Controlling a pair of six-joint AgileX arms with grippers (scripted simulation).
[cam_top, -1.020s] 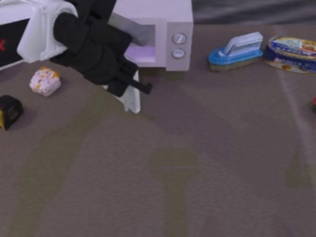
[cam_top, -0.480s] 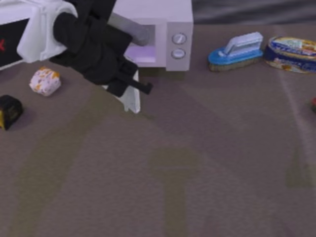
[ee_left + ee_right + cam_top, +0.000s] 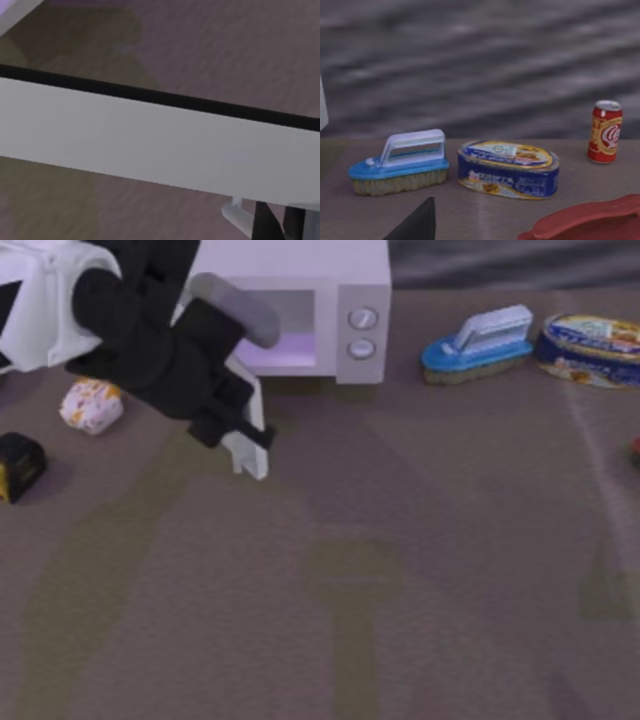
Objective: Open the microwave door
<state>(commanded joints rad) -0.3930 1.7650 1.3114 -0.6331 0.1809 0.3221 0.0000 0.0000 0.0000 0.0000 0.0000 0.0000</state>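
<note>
The white microwave [image 3: 358,332] stands at the table's back, left of centre, its two silver knobs facing front. The microwave door [image 3: 252,448] is swung out toward the front left, and the lit cavity [image 3: 285,325] shows. My left gripper [image 3: 250,433] is shut on the door's free edge at its handle. In the left wrist view the door [image 3: 150,145] fills the middle as a white band, with the pale handle [image 3: 239,220] beside my dark fingers [image 3: 265,227]. My right arm is outside the top view. One dark fingertip [image 3: 422,222] shows alone in its wrist view.
A blue scrub brush [image 3: 478,343] and an oval blue tin [image 3: 592,348] lie right of the microwave. A white-and-orange packet [image 3: 92,405] and a black-and-yellow tape measure [image 3: 18,465] sit at the left. A red can [image 3: 605,132] and a red object [image 3: 585,222] are by the right arm.
My left gripper has moved left and slightly toward the table's front with the door. The door has swung wider, and more of the cavity is uncovered.
</note>
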